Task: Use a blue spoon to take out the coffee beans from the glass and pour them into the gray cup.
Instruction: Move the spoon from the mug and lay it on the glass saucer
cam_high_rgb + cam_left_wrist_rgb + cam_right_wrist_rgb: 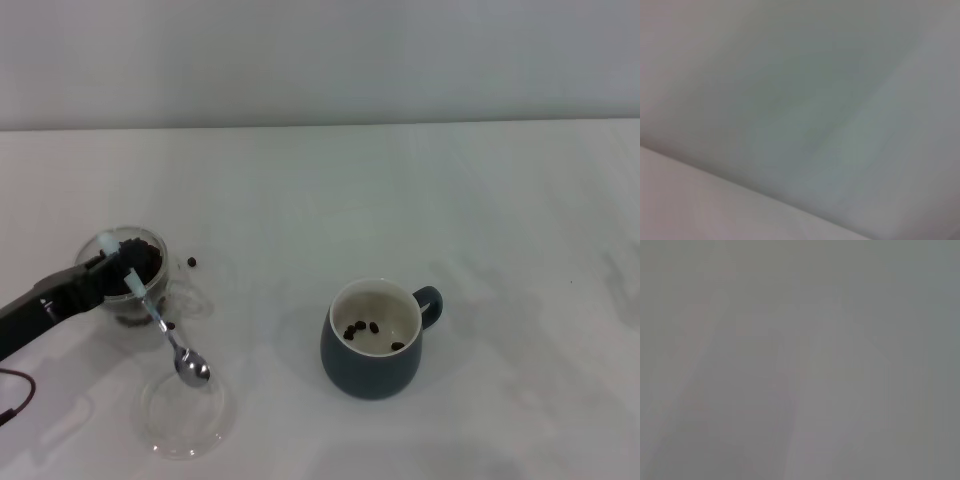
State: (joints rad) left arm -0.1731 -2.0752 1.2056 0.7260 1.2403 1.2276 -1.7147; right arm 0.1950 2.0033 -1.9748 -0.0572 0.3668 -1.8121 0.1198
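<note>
In the head view my left gripper (118, 272) reaches in from the left, over the glass (128, 285), and is shut on the pale handle of the blue spoon (165, 332). The spoon slants down towards me. Its shiny bowl (192, 370) hangs over the far rim of a flat clear dish and shows no beans in it. The glass holds many dark coffee beans (145, 257). The gray cup (372, 362) stands to the right, handle to the right, with a few beans (360, 328) on its cream inside. The wrist views show only blank pale surface. My right gripper is out of view.
A flat round clear glass dish (172, 432) lies near the front edge, below the spoon bowl. One stray bean (191, 262) lies on the white table (480, 220) right of the glass, another (169, 326) beside the spoon neck.
</note>
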